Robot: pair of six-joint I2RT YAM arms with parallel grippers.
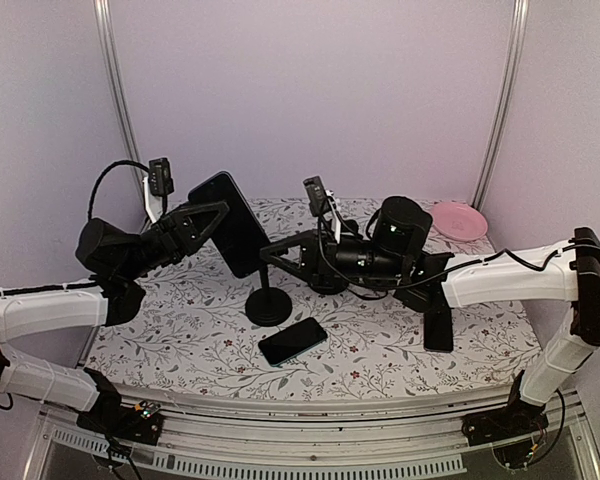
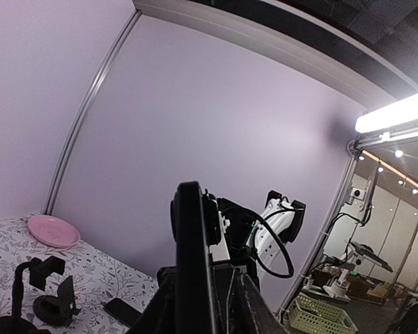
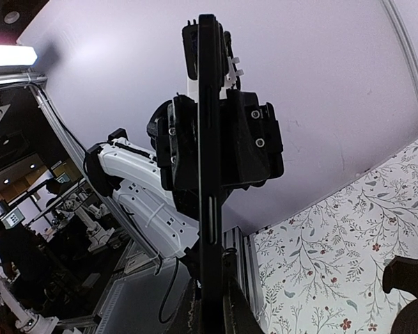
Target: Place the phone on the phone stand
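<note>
Nearest the arms' bases, a smaller phone lies flat on the floral table, screen up. Just behind it is the round base of the phone stand, whose thin stem rises towards the right hand.

The phone is not on the stand. It is held in the air above and a little to the left of the stand's base, tilted, with its lower corner close beside the stem. Whether the two touch cannot be told.

The left hand is closing on the phone's upper left part. In the left wrist view the phone shows edge-on between its fingers. The right hand reaches in from the other side. In the right wrist view the same dark edge runs down between its fingers, which appear closed on it.

To the right, a dark slab sits on the table below the right forearm. Farther back is a second black stand, and beyond it a pink plate lies near the back wall.
</note>
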